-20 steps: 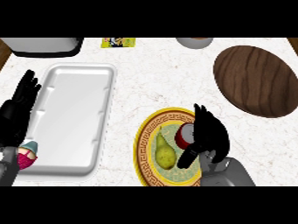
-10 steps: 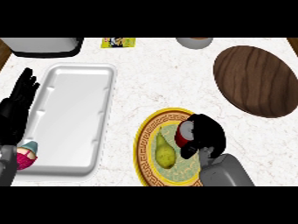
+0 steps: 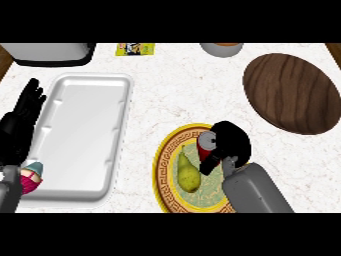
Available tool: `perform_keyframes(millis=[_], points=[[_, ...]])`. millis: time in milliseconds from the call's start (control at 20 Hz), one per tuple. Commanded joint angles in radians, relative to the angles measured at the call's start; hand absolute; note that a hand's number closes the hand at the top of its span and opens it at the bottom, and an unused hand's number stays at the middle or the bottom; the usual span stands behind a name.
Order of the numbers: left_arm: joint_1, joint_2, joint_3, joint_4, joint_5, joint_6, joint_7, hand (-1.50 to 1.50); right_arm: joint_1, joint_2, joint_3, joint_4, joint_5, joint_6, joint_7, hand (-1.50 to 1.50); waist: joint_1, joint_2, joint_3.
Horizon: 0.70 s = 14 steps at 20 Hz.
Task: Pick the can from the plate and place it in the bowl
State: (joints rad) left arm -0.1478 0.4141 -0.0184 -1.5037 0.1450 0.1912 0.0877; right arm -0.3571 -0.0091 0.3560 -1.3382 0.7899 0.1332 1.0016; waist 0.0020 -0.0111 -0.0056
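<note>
Right hand (image 3: 230, 142) curled round red can (image 3: 205, 146) on yellow-rimmed plate (image 3: 167, 165), beside a pear (image 3: 187, 173). Dark wooden bowl (image 3: 294, 92) well apart, upper right on the table (image 3: 180, 85). Left hand (image 3: 18, 122) open, fingers up, resting beside white tray (image 3: 84, 132).

Bare surface (image 3: 173, 95) is lying open between the plate (image 3: 167, 165) and the wooden bowl (image 3: 295, 92). The white tray (image 3: 84, 130) is blocking the left side.
</note>
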Motion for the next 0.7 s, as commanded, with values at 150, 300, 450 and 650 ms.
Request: perform_keyframes(millis=[150, 300, 450, 650], points=[[-0.03, -0.033, -0.026, -0.021, -0.031, 0.001, 0.032, 0.0, -0.334, -0.005, -0.137, 0.383, 0.004, -0.019, -0.105, 1.5, 0.03, 0.019, 0.006], [-0.036, -0.026, -0.009, -0.001, -0.018, -0.021, 0.002, 0.0, -0.435, -0.02, -0.169, 0.582, 0.026, -0.112, -0.222, 1.5, 0.053, 0.03, 0.007], [0.003, -0.02, 0.008, -0.002, -0.012, -0.034, -0.012, 0.0, -0.532, -0.056, -0.184, 0.69, 0.077, -0.166, -0.246, 1.5, 0.049, 0.026, 0.006], [-0.012, -0.081, -0.033, -0.017, -0.067, 0.031, 0.015, 0.0, -0.625, -0.039, -0.168, 0.699, 0.131, -0.194, -0.203, 1.5, 0.021, 0.016, 0.006]])
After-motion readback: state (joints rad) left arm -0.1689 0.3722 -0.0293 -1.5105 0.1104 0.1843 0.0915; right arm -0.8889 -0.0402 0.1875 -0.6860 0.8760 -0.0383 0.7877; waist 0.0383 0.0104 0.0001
